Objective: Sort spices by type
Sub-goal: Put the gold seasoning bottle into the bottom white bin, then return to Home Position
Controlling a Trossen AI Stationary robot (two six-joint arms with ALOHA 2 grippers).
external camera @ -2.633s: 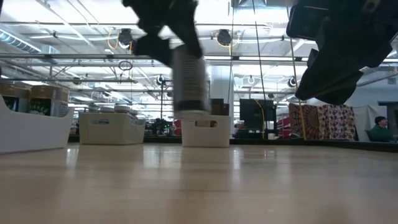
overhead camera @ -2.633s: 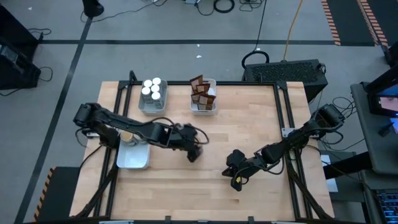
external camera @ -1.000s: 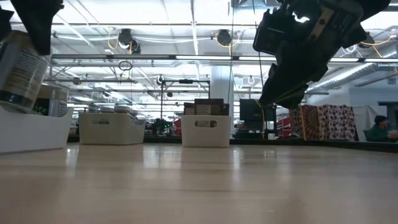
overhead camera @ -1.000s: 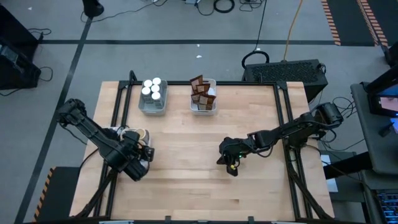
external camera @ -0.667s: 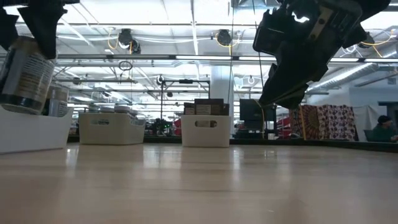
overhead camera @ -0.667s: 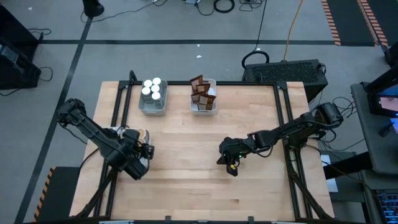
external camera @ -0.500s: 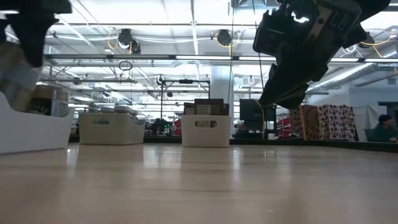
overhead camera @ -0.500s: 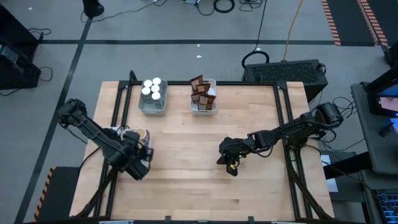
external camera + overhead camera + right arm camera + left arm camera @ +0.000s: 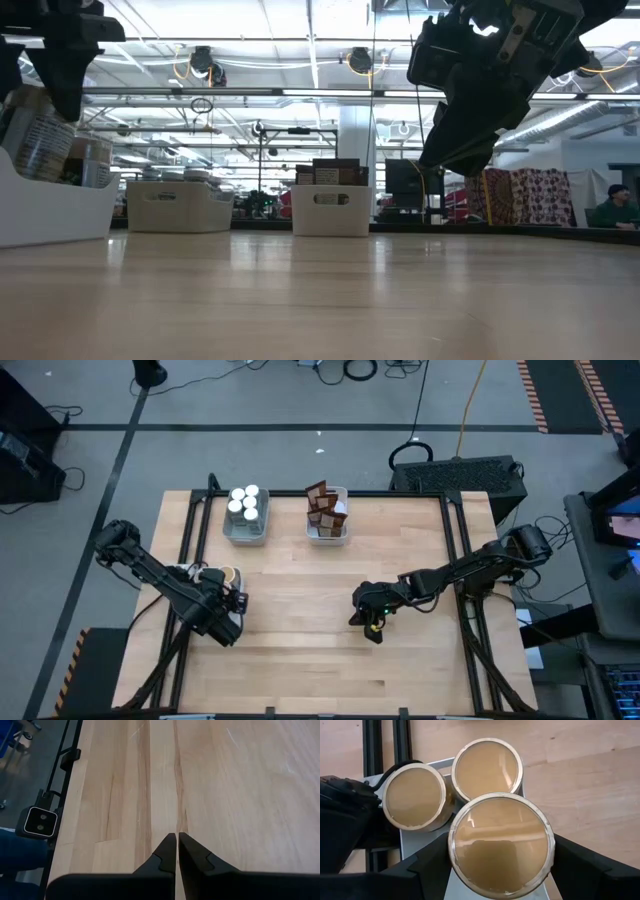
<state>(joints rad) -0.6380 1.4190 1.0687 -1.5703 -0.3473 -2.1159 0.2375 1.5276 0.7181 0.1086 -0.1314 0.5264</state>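
left gripper (image 9: 501, 870) clamps a tan jar (image 9: 501, 844) over its tray (image 9: 422, 840) | two jars beside it | right gripper (image 9: 177, 837) closed, empty | sorting nearly done

Bare table (image 9: 300, 650) lies open along the near side; two trays (image 9: 245, 525) (image 9: 328, 528) stand at the far edge.

A: What sits on the pale wooden slatted worktop (image 9: 400, 550)?
B: Three white plastic rectangular trays: one at eleven o'clock (image 9: 246, 532), one at twelve (image 9: 327, 535), one at nine (image 9: 55, 210).
A: And beyond it?
B: A black boxy case (image 9: 470, 475) at one o'clock, on the grey floor (image 9: 300, 400).
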